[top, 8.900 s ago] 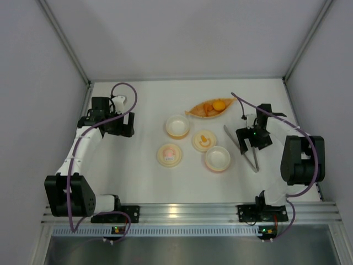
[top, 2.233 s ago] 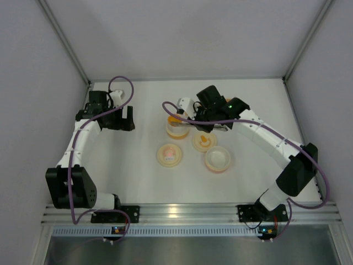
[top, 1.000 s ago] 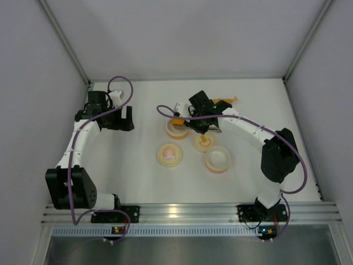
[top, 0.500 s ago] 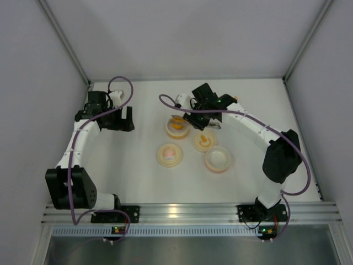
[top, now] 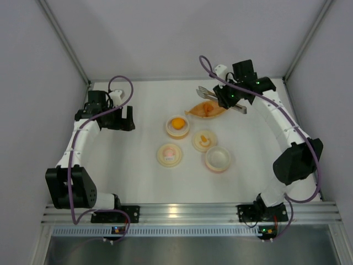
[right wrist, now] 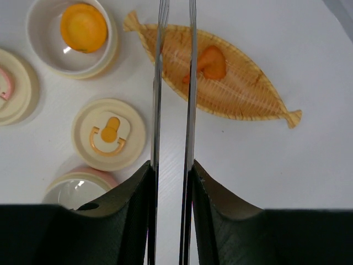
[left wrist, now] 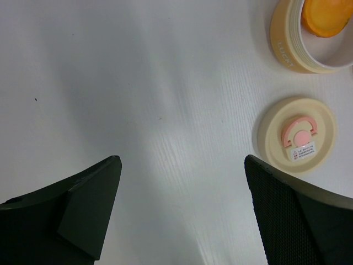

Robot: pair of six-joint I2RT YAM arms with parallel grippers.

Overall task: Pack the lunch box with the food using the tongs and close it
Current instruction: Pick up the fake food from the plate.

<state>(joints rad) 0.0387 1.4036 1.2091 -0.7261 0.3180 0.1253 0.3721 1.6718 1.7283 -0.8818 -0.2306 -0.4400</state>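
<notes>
Stock of the job as I am seeing it, item by item:

- Right hand [right wrist: 171,168]: I am clamping the tongs [right wrist: 189,83] across both thin arms, fingers narrowed onto them. The arms are running side by side with a slim gap, and I am seeing nothing between them. They are hanging over the left part of the leaf dish [right wrist: 242,94].
- Left hand [left wrist: 181,165]: I am holding it spread wide and empty above bare tabletop [left wrist: 138,83], off to the left of the containers.
- Food, yellow-orange lump [right wrist: 83,27]: it is sitting inside the cream bowl [right wrist: 38,38], so I am counting it as packed.
- Food, darker orange piece [right wrist: 211,62]: it is lying in the leaf dish, just beside the right arm of the tongs, not gripped. Whether more bits are hiding under the arms I cannot tell.
- Pink-rimmed bowl [right wrist: 77,187]: it is looking empty.
- Lid with pink handle [left wrist: 298,138] and lid with orange handle [right wrist: 110,132]: both are lying flat on the tabletop, neither on a bowl.

Reckoning: I am judging the packing as begun but not finished. One piece is in, at least one is waiting in the dish, and the closing is not yet started, since both lids are off
</notes>
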